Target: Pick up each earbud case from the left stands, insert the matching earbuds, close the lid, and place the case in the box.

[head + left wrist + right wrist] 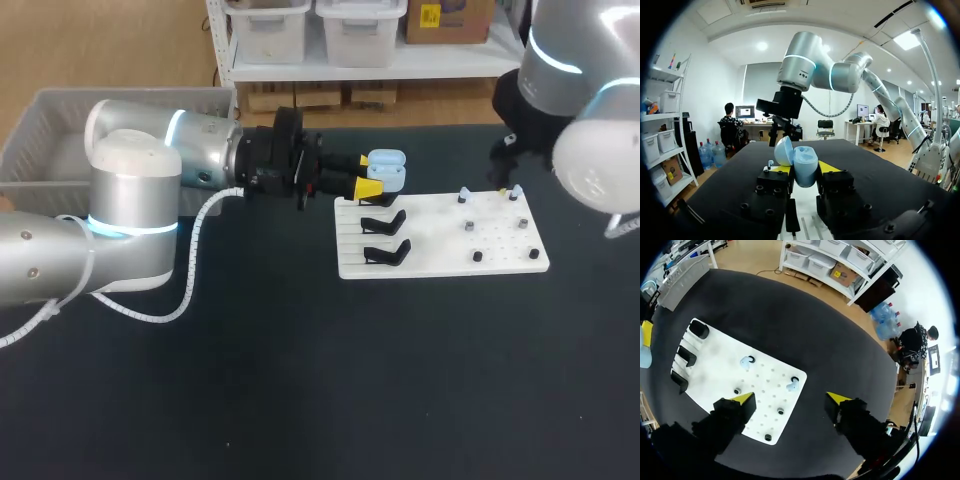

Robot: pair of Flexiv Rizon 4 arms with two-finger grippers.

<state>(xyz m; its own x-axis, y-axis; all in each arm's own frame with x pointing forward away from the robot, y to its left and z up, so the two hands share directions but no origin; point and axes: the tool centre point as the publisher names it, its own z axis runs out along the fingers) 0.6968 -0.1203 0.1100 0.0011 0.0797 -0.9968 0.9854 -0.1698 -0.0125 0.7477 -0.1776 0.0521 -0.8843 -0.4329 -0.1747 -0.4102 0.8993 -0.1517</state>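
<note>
On the white board (440, 262), three black stands (385, 252) sit in a row along its left side. Just beyond them, the left gripper (805, 168) pinches the pale blue earbud case (805, 161) from both sides, lid open. Farther right, the right gripper (790, 399) hangs with fingers spread above two earbuds (746, 361) on the board.

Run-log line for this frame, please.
left end effector: shut on earbud case, lid open | right end effector: open, above white board | earbuds: on board
</note>
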